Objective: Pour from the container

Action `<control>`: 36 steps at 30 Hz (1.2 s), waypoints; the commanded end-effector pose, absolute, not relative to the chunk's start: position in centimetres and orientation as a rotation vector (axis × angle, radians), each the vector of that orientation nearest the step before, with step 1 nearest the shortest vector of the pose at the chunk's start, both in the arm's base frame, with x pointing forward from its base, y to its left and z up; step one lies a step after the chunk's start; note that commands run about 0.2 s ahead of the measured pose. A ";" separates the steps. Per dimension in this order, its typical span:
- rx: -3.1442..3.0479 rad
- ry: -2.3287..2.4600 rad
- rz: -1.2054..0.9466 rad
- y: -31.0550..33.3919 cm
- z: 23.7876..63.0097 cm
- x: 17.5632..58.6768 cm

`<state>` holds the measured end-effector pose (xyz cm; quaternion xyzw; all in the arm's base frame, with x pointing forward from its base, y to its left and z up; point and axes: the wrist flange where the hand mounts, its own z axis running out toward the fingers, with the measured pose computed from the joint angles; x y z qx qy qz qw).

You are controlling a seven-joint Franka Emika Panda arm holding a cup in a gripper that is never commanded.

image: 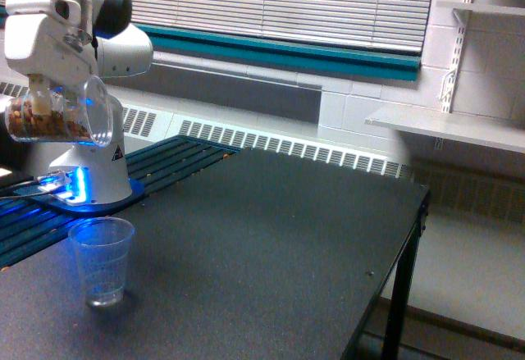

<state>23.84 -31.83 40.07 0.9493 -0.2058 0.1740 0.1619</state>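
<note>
At the exterior view's left, the container [57, 116], a clear wide plastic jar with brown nut-like bits inside, lies tilted almost on its side in the air, its mouth facing the view's right. My gripper [43, 89] is shut on the container from above; a fingertip is visible through the clear plastic. Below and slightly right of the mouth, a smaller tapered clear plastic cup [101, 260] stands upright on the dark table [271, 245]. Nothing is seen falling from the jar.
The arm's white base [89, 175] with blue lights stands behind the cup on a slatted surface. The table's right edge [410, 229] drops to the floor. A radiator and blinds run along the back wall; white shelves [447, 126] hang at the right.
</note>
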 end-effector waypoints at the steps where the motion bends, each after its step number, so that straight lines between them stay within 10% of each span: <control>1: 2.710 -0.553 0.480 -32.0 39.4 23.4; 36: 2.724 -0.534 0.384 -32.6 35.8 22.6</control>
